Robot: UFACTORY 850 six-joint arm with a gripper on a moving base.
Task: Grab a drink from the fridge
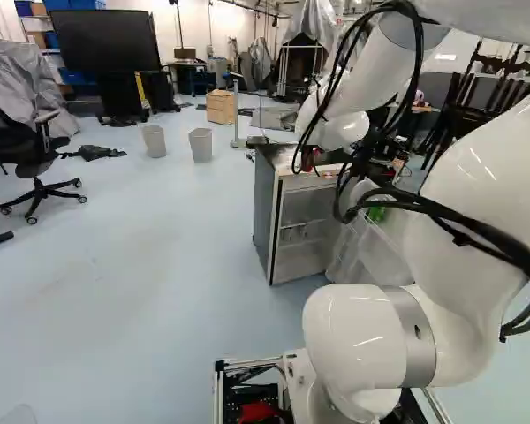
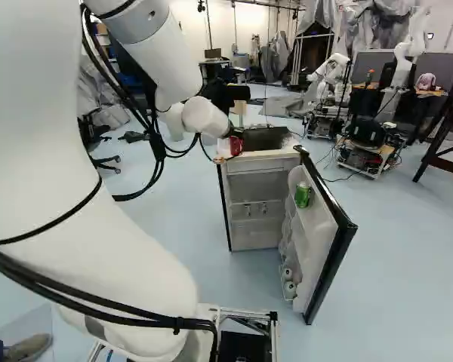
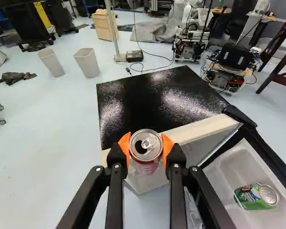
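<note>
In the right base view my gripper [image 2: 231, 139] is at the front edge of the small fridge's top, with a red can [image 2: 236, 146] at it. The wrist view shows the gripper [image 3: 146, 144] shut on the red and silver can [image 3: 145, 164], an orange pad on either side. The can's lid faces the camera, with a dark opening in it. Behind the can lies the fridge's black top [image 3: 152, 102]; whether they touch I cannot tell. The fridge door [image 2: 328, 249] stands open, with a green can [image 2: 302, 194] on its upper shelf.
Several small cans or bottles [image 2: 288, 280] sit low in the door. Beyond the fridge are another robot [image 2: 332, 72], a wheeled cart [image 2: 362, 158] and a dark wooden frame [image 2: 449, 136]. Two grey bins [image 1: 201, 145] and an office chair [image 1: 31, 163] stand further left.
</note>
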